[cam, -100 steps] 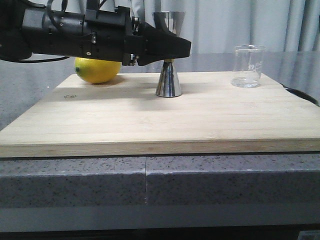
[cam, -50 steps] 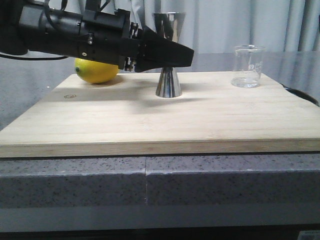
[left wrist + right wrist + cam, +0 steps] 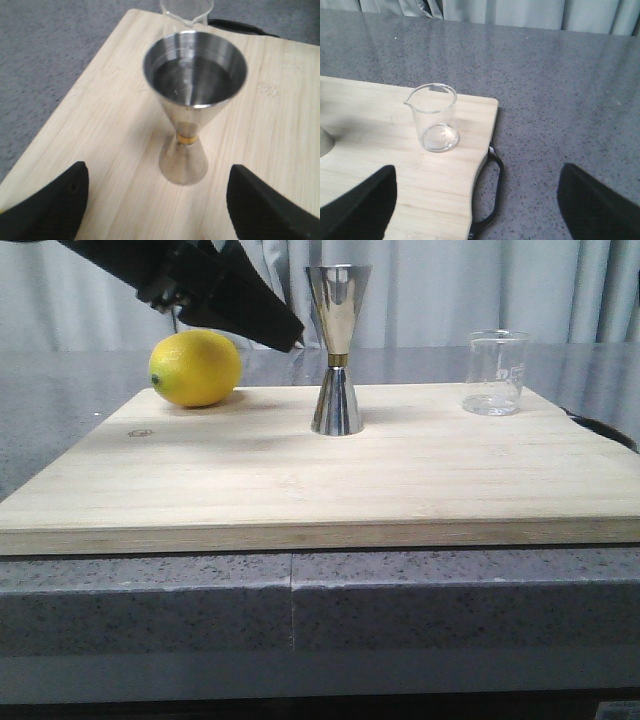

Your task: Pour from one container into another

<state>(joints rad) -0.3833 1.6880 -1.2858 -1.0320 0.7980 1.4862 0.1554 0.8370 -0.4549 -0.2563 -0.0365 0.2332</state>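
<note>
The steel jigger (image 3: 337, 350) stands upright in the middle of the wooden board (image 3: 300, 480), with a gold band at its waist. In the left wrist view the jigger (image 3: 192, 100) is seen from above, and its upper cup shows a dark, shiny inside. My left gripper (image 3: 157, 210) is open and empty, held above and left of the jigger (image 3: 280, 335). The clear glass beaker (image 3: 495, 372) stands at the board's far right. It looks empty in the right wrist view (image 3: 435, 117). My right gripper (image 3: 477, 205) is open, hanging back from the beaker over the board's edge.
A yellow lemon (image 3: 195, 368) lies at the board's back left, under my left arm. A black handle (image 3: 490, 190) sticks out from the board's right edge. Grey speckled countertop (image 3: 560, 100) surrounds the board.
My left arm has risen and drawn back to the left. Its fingers were level with the jigger's waist and are now above and clear of it. The jigger and beaker have not moved.
</note>
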